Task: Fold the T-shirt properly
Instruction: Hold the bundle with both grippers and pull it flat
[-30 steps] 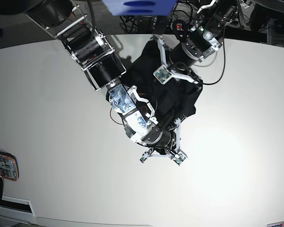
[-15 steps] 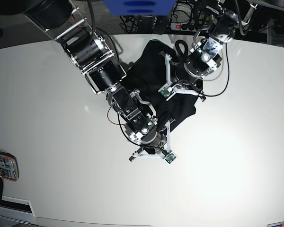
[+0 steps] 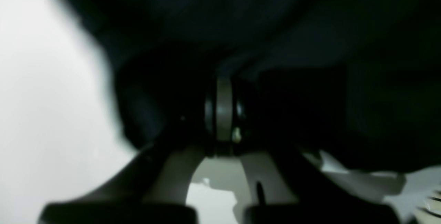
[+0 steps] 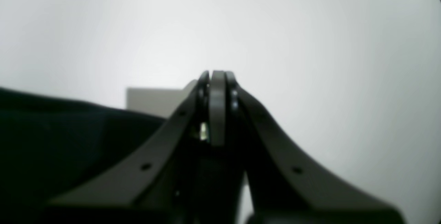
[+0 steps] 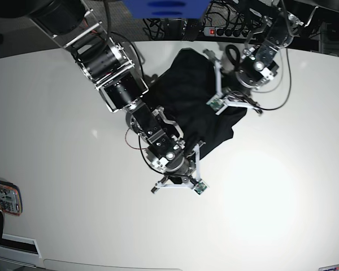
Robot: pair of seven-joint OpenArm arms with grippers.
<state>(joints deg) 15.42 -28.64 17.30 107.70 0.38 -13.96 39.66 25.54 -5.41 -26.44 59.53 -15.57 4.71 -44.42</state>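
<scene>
The black T-shirt [image 5: 195,90] lies bunched at the back middle of the white table [image 5: 282,186]. My left gripper [image 5: 233,103] is at the shirt's right side. In the left wrist view its fingers [image 3: 224,82] are closed and buried in dark cloth [image 3: 241,17]. My right gripper [image 5: 179,180] is at the shirt's front corner. In the right wrist view its tips [image 4: 217,76] are closed over bare table, and a taut edge of the shirt [image 4: 69,131] runs in behind the left finger. No cloth shows at the very tips.
A red-cased device [image 5: 3,199] lies at the table's left edge. Cables and a power strip [image 5: 220,31] sit behind the table. A blue object [image 5: 164,7] hangs at the top. The table's front edge [image 5: 22,247] shows at bottom left.
My left gripper has moved down and to the right, and the shirt is spread wider on that side. My right gripper has shifted left with the shirt's front corner following it.
</scene>
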